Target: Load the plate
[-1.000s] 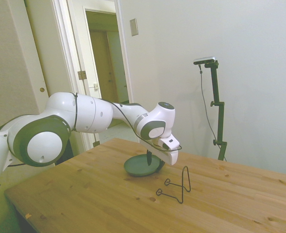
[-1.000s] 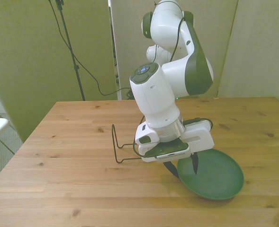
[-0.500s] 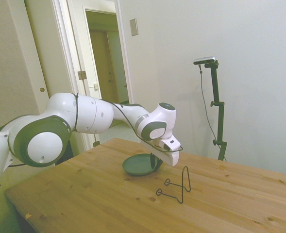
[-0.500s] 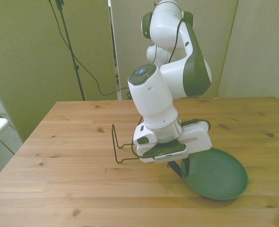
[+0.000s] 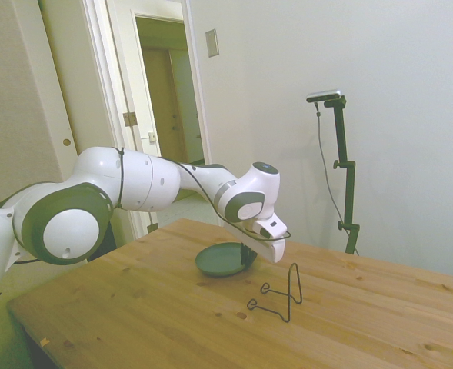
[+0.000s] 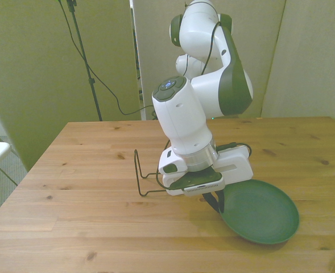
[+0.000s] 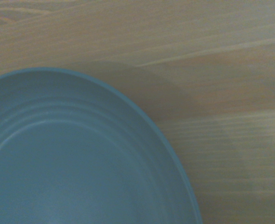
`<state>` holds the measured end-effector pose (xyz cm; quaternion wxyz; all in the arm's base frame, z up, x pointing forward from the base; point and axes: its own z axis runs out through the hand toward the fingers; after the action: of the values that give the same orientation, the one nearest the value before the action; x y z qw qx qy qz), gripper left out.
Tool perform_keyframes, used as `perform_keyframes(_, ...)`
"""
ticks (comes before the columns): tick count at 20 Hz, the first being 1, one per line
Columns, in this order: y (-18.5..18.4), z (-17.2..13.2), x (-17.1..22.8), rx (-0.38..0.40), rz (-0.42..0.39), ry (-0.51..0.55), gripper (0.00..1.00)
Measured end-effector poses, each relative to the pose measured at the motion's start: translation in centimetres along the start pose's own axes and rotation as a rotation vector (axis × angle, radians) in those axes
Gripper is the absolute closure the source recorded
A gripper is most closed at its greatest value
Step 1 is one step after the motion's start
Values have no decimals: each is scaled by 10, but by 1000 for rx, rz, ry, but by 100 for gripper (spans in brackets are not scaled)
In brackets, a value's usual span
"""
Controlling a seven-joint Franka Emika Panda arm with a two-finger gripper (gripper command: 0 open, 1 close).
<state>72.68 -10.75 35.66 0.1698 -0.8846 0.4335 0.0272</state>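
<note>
Tool (image 6: pixel 217 200) fingers pinch our plate (image 6: pixel 261 211) by its rim, still resting on the counter (image 6: pixel 70 227), near the wire rack (image 6: pixel 140 173).

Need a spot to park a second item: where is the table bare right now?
Bare wood runs from the wire rack to the front view's left edge, and along the far right corner of the table. It is crowded mid-table, where the gripper meets the plate.
</note>
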Motion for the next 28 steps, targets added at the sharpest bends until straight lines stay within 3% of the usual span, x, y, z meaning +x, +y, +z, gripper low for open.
perform_keyframes(5,-6,-37,-12,13,27,7,100)
perform_keyframes(9,-8,-87,-30,20,44,8,100)
perform_keyframes(13,-9,-141,-44,11,112,47,100)
perform_keyframes(19,-14,-198,-53,-156,77,262,100)
perform_keyframes(28,-10,-216,-57,-434,-32,506,100)
